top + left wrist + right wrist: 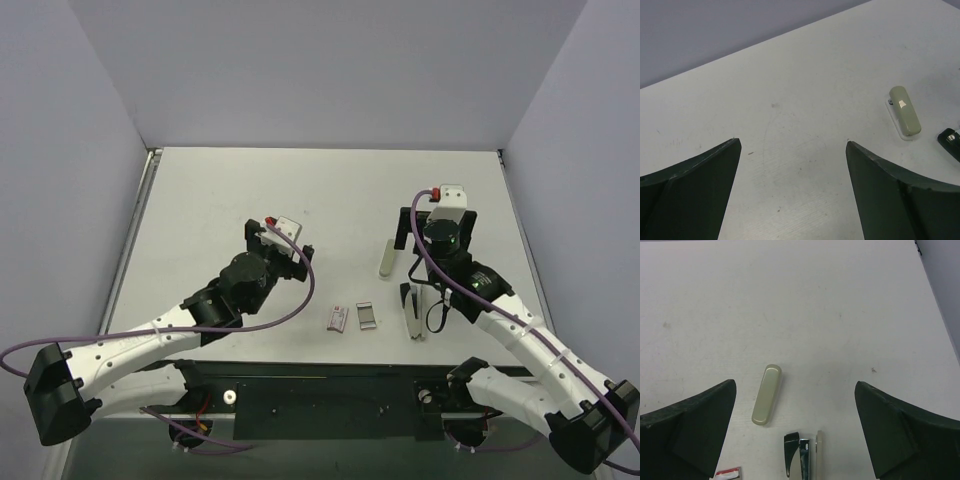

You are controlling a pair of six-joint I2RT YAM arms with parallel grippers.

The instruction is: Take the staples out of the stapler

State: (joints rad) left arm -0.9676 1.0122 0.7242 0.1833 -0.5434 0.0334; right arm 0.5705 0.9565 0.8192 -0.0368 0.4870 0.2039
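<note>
The stapler (412, 310) lies on the white table at right of centre. In the right wrist view its far end (802, 455) shows at the bottom edge: a black arm, a silvery channel and a pale strip side by side. My right gripper (437, 232) hangs above it, open and empty (795, 384), with the stapler's end below and between the fingers. My left gripper (280, 245) is open and empty (793, 142) over bare table to the left, well apart from the stapler.
An olive-grey rounded bar (387, 257) lies just beyond and left of the stapler; it also shows in the wrist views (766, 401) (905, 111). Two small flat items (336, 318) (366, 316) lie near the front edge. Grey walls enclose the table.
</note>
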